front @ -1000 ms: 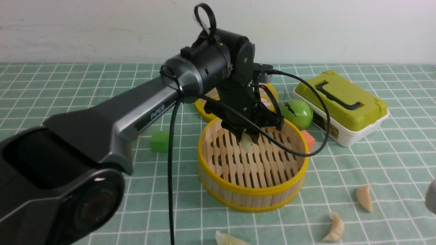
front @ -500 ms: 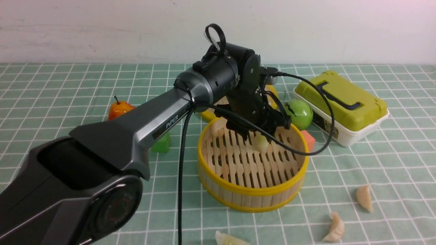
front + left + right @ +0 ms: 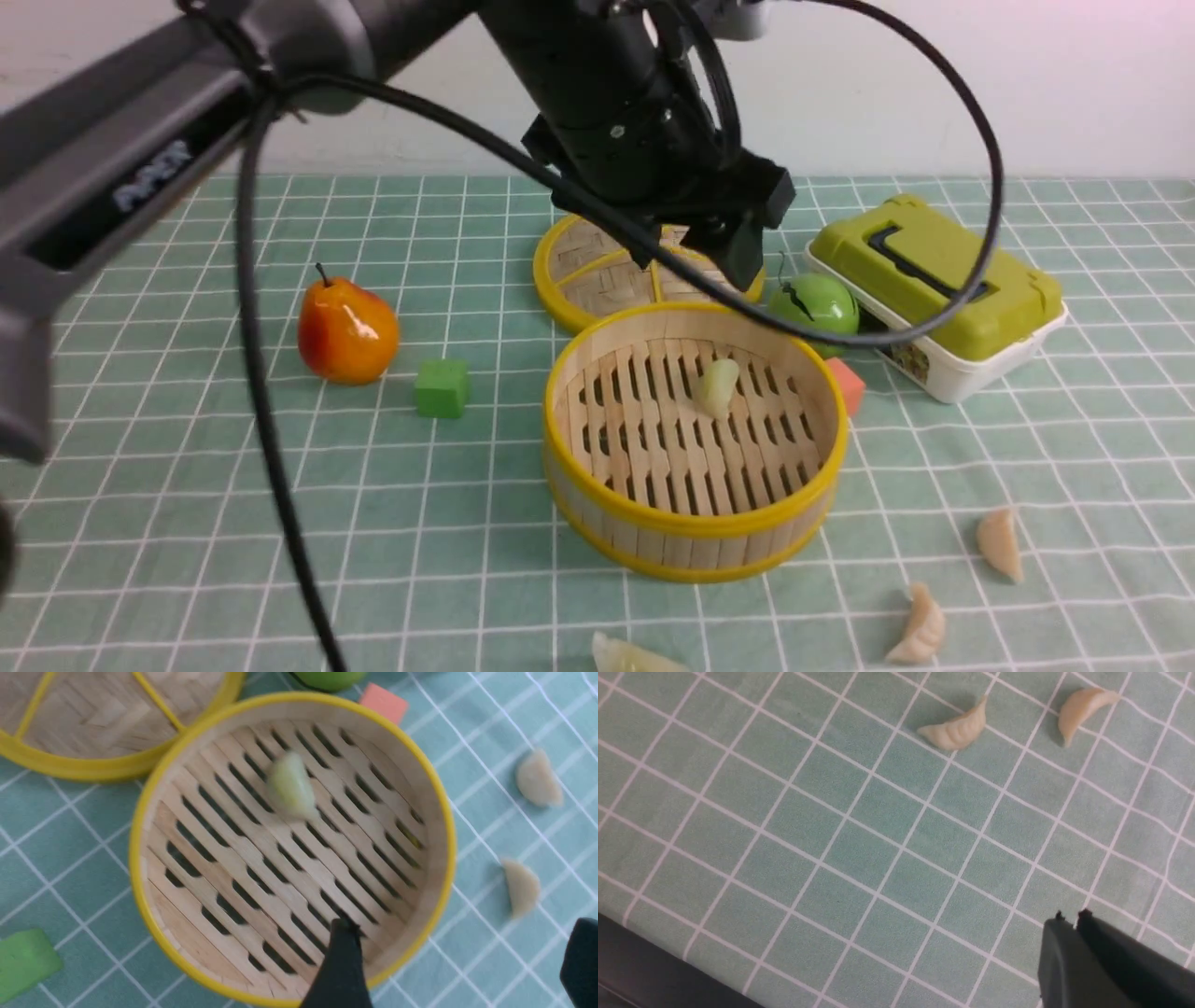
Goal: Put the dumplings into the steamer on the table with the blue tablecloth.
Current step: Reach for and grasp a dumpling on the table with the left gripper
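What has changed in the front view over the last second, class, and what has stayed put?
The left end effector opened, released the pale greenish crescent dumpling and lifted out of the round yellow-rimmed bamboo steamer; the dumpling now lies on its slatted floor. The steamer and the three cream dumplings on the teal grid cloth stayed put.

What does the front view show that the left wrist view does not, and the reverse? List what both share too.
Only front view: the pear, the green-lidded box, a third loose dumpling at the near edge.
Only left wrist view: the steamer seen from above, its floor almost entire.
Both: the steamer, one dumpling inside it, the lid, the green cube, two dumplings on the cloth.
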You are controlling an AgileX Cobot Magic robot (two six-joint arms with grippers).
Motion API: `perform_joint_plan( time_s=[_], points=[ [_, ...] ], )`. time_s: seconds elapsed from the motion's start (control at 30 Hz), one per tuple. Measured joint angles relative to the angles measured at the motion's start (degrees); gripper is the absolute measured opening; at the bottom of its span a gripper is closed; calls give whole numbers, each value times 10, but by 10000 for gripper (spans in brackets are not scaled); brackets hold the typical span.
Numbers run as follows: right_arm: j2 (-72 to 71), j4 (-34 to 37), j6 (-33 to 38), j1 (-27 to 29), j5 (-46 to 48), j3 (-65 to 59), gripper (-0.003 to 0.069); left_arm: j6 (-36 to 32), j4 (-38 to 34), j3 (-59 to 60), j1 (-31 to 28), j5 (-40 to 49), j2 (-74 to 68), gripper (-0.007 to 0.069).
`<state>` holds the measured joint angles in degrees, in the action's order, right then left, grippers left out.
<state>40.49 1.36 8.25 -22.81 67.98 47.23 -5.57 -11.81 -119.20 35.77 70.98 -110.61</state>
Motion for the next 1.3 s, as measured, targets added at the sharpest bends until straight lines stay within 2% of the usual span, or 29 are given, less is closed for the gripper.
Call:
perform_joint_plan(
  time_s=[0.1, 0.13, 0.2, 0.3, 0.4, 0.63, 0.9, 1.07, 1.3],
  points=[
    [0, 11, 0, 0, 0, 0, 41, -93, -20, 112, 0, 1, 52, 567],
    [0, 15, 0, 0, 0, 0, 41, -144, -24, 164, 0, 1, 75, 560],
    [0, 19, 0, 0, 0, 0, 41, -181, -26, 214, 0, 1, 89, 550],
    [0, 30, 0, -1, -1, 0, 43, -305, -38, 340, 0, -3, 100, 504],
    [0, 31, 0, -5, -6, 0, 48, -374, -55, 406, 0, -59, 99, 460],
    [-1, 31, 0, -18, -18, 0, 55, -419, -75, 432, 0, -170, 68, 428],
    [-1, 20, 0, -18, -18, 0, 62, -462, -63, 432, 29, -204, 9, 426],
    [-1, 14, 0, -18, -19, 0, 65, -464, -39, 432, 47, -246, -21, 426],
    [-1, 10, 0, -18, -21, 0, 73, -464, -39, 432, 50, -248, -30, 417]
  ],
)
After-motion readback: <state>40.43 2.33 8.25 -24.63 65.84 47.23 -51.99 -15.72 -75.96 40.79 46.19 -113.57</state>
